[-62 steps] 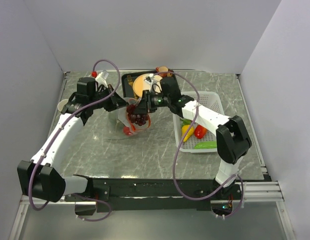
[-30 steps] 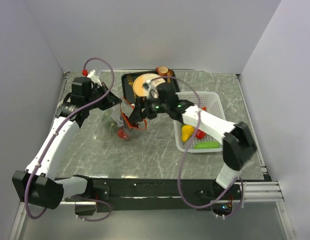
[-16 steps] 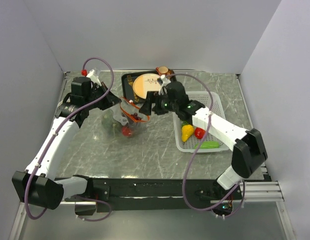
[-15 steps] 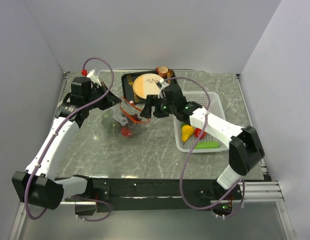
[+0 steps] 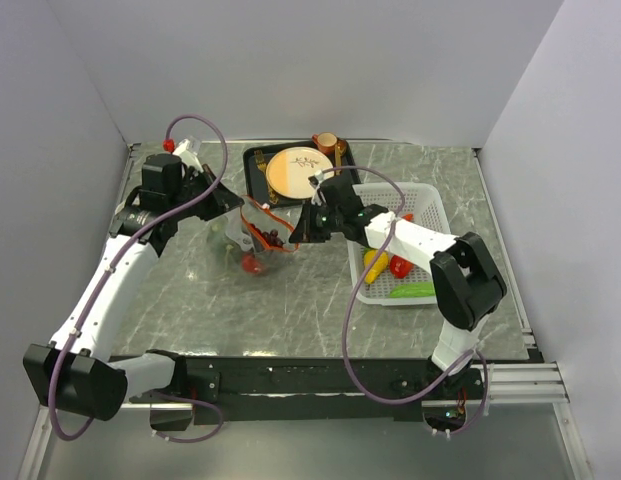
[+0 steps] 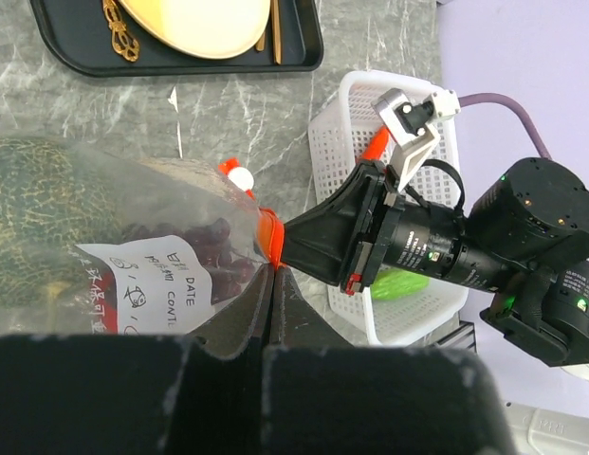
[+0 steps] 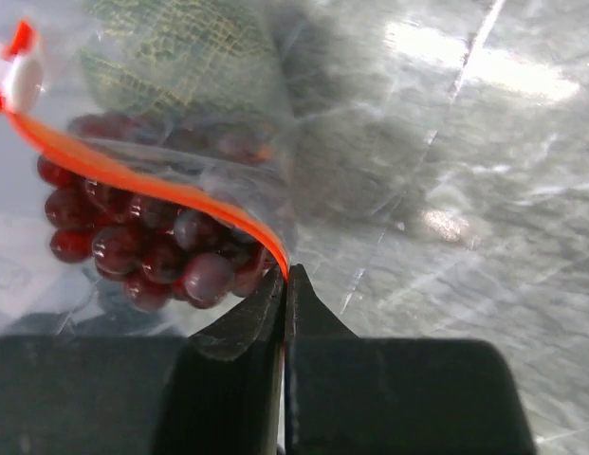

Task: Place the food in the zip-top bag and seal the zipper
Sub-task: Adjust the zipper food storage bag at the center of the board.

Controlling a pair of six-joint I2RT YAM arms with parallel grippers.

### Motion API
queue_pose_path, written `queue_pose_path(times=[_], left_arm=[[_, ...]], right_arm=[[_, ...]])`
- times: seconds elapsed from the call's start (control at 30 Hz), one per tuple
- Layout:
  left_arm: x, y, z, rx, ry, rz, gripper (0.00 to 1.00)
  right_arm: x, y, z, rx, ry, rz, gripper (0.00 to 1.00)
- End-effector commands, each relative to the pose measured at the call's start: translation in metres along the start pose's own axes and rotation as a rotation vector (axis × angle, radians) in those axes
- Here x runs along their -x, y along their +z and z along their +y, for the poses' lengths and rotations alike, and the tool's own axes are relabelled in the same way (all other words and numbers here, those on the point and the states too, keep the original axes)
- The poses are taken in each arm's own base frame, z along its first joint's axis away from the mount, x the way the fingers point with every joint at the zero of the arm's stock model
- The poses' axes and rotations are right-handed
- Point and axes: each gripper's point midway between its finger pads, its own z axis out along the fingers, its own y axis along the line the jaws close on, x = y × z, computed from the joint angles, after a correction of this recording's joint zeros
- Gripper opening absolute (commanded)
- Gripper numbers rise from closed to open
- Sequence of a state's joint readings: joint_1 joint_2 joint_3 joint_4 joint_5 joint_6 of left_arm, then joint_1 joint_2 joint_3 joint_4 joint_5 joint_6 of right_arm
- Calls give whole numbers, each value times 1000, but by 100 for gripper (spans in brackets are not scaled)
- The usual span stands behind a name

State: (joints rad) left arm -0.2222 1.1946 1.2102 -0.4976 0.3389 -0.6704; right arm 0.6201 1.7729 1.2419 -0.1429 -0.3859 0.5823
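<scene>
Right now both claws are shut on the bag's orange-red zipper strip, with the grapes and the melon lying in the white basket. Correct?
Not quite. The grapes and melon are inside the clear bag, not the white basket; the right wrist view shows them behind the plastic. Both the left claw and right claw are indeed shut on the zipper strip.

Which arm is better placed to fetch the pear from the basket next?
Right, probably: the basket with the pear lies under its forearm. The left gripper, across the bag, sits farther off, pinching its edge.
</scene>
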Motion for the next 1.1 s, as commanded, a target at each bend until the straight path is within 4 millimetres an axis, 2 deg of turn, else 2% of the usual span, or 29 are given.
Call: queue_pose_path(times=[0.0,0.07,0.1,0.13,0.2,0.23,0.3,0.37,0.4,0.43,0.5,0.57,0.6,0.63,0.67,0.7,0.77,0.83,0.87,0.93,0.97,1.0,1.03,1.07], left_arm=[[14,-11,-19,-74,31,-69,1],[16,-10,-16,-58,35,-78,1],[19,-10,-15,-53,36,-87,1],[26,-9,-11,-21,43,-109,1],[35,-8,-2,35,42,-129,1],[39,-6,1,53,48,-129,1],[46,-4,7,69,40,-135,1],[45,2,13,84,21,-121,1],[42,4,16,86,10,-114,1],[43,3,15,81,4,-124,1],[41,2,20,86,-11,-141,1],[44,-2,14,54,4,-164,1],[39,3,15,44,9,-131,1],[40,2,17,64,-9,-118,1],[42,-2,16,68,-13,-122,1],[42,-11,7,28,-8,-152,1],[51,-18,2,0,10,-220,1],[52,-18,5,19,-10,-173,1],[55,-18,2,14,-4,-158,1],[68,-29,-9,-3,13,-214,1],[70,-30,-7,-11,14,-250,1],[62,-21,6,2,-10,-234,1],[54,-19,4,-24,-30,-154,1],[52,-21,4,-4,-37,-107,1]], right_arm=[[35,-29,38,122,-36,-128,0],[54,-50,54,123,-93,-198,0],[65,-71,66,125,-116,-244,0],[81,-89,90,172,-171,-294,0],[90,-113,124,223,-248,-322,0],[110,-134,157,247,-325,-387,0],[118,-133,172,250,-351,-351,0],[99,-119,186,330,-387,-248,0],[90,-100,172,266,-369,-189,0],[93,-87,155,172,-336,-201,0],[79,-65,132,131,-284,-129,0],[69,-60,126,122,-281,-80,0],[71,-56,122,97,-277,-74,0],[76,-57,113,27,-258,-94,0],[91,-76,122,7,-280,-187,0],[84,-77,118,6,-280,-202,0],[88,-89,130,79,-280,-261,0],[93,-82,113,5,-256,-224,0],[88,-76,101,-48,-251,-179,0],[88,-80,109,-29,-281,-220,0],[104,-95,131,47,-301,-337,0],[87,-82,125,83,-268,-289,0],[91,-83,126,102,-258,-280,0],[81,-75,117,62,-248,-206,0]])
